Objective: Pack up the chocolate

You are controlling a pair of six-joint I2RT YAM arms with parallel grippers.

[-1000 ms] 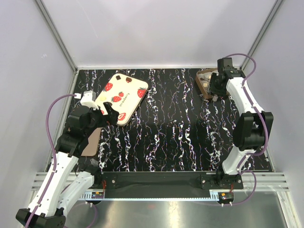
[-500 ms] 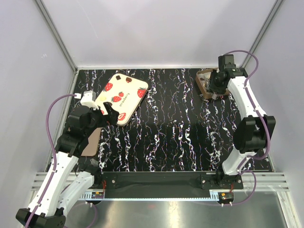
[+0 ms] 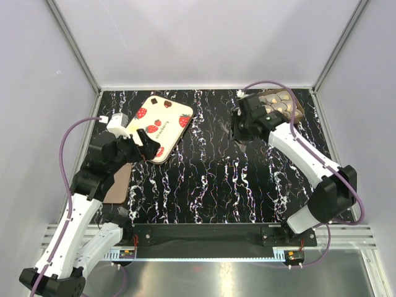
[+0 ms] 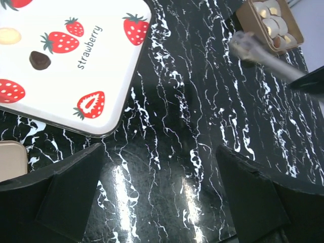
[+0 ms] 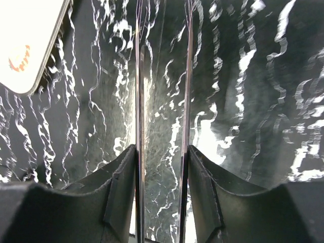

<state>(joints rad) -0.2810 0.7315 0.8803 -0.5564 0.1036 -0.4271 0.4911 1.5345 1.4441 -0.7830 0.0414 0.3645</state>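
Note:
The chocolate [image 3: 278,104] is several round pale and gold pieces in a small brown tray [image 3: 296,113] at the back right, also seen in the left wrist view as the chocolate [image 4: 273,23]. My right gripper [image 3: 241,134] hangs left of the tray, over the table's middle back. It is part open around a thin clear plastic piece [image 5: 162,76], whose two edges run up between the fingers [image 5: 124,187]. My left gripper [image 3: 146,146] stands open over the near edge of the strawberry lid [image 3: 162,122], with only bare table between its fingers [image 4: 76,187].
The cream strawberry lid [image 4: 66,55] lies flat at the back left. A tan flat box [image 3: 117,184] sits under the left arm by the table's left edge. The black marbled table [image 3: 210,179] is walled by white panels at the back and sides.
My right arm has swung from over the tray to the left and nearer, carrying the clear piece, and more of the tray now shows. The left arm rose slightly.

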